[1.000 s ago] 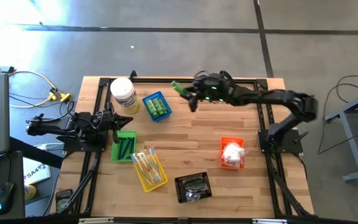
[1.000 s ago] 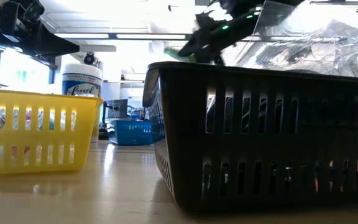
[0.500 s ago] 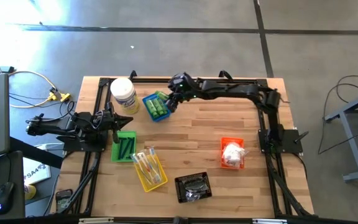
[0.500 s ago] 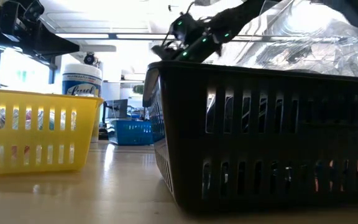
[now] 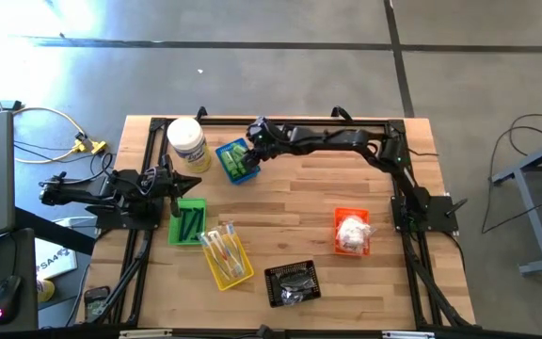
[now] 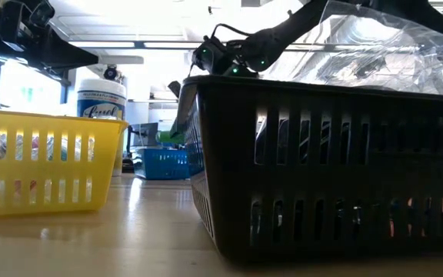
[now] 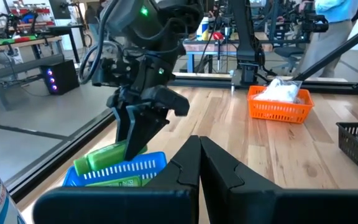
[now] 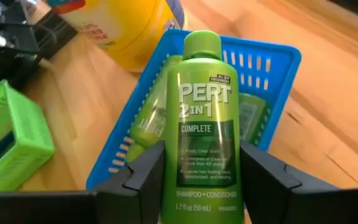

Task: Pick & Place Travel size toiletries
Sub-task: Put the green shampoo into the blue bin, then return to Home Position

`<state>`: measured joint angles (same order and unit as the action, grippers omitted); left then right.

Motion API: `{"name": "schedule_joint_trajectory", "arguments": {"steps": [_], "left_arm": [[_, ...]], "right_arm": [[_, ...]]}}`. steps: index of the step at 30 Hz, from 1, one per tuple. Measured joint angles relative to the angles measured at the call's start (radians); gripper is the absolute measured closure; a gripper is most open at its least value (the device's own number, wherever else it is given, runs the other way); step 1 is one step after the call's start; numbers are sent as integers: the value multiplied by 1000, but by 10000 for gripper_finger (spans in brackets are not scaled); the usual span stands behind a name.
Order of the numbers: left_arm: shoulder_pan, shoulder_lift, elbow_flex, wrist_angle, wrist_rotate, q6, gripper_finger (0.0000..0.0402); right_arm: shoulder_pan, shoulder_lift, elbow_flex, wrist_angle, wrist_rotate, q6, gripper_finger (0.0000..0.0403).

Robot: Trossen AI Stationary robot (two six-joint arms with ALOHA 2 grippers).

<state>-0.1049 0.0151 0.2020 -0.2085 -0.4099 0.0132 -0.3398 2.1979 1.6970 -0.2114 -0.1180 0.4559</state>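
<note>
Holding green bottle (image 8: 202, 124) over blue basket (image 8: 272, 68)

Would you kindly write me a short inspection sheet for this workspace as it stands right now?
Surface: wooden table, black frame rails along its edges.
Job's things: green bottle held above the blue basket, which already holds green bottles; white packet in the orange basket; sticks in the yellow basket; green basket; black basket.
Clutter: big white jar beside the blue basket.
Grippers: right gripper shut on the green bottle; left gripper shut, idle by the green basket.
Cables: yellow cable on the floor.
Surroundings: grey floor, desks and chairs.
</note>
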Motion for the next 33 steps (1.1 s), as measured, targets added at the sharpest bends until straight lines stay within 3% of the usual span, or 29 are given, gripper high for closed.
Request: {"name": "schedule_joint_trajectory", "arguments": {"steps": [12,22,27,33], "left_arm": [[0,0,0,-2,0,-11,402],[0,0,0,-5,9,-44,402],[0,0,0,-5,9,-45,401],[0,0,0,-5,9,-48,402]], "right_arm": [[63,16,0,32,172,-40,227],[63,45,0,66,127,-33,223],[57,45,0,67,78,-32,201],[57,45,0,64,92,-34,175]]}}
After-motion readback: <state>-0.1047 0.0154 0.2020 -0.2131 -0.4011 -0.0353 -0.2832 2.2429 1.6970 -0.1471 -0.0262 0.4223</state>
